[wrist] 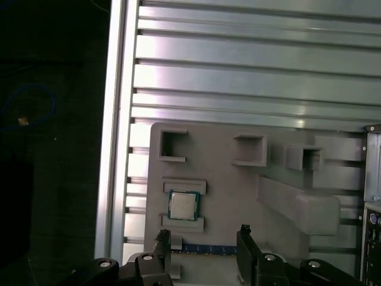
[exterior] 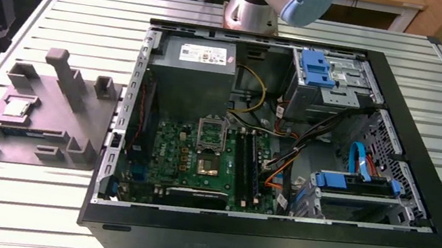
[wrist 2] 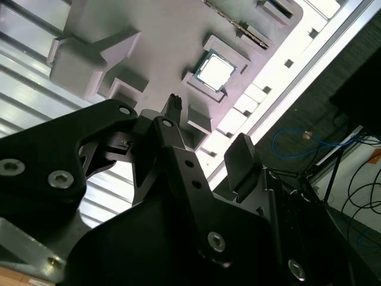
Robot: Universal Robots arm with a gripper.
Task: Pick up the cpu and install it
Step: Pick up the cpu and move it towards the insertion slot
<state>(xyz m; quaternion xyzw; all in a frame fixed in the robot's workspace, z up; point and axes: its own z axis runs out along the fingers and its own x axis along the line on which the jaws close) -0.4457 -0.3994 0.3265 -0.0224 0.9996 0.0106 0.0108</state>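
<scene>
My gripper (wrist: 202, 231) hangs over the grey holder (wrist: 238, 196), its two fingers (wrist: 244, 238) spread apart and holding nothing. Just past the fingertips the one cpu (wrist: 182, 205) lies flat in its square pocket of the holder, untouched. Farther off, one open computer case (exterior: 289, 141) sits beside the holder on the slatted table (exterior: 14, 198), and the exterior view cuts off my arm (exterior: 263, 1) above its base.

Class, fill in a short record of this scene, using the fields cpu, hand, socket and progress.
cpu: flat in a recess of the grey tray, outside the computer case
hand: open, empty, near the cpu, not touching it
socket: on the motherboard inside that case
progress: cpu not yet picked up
</scene>
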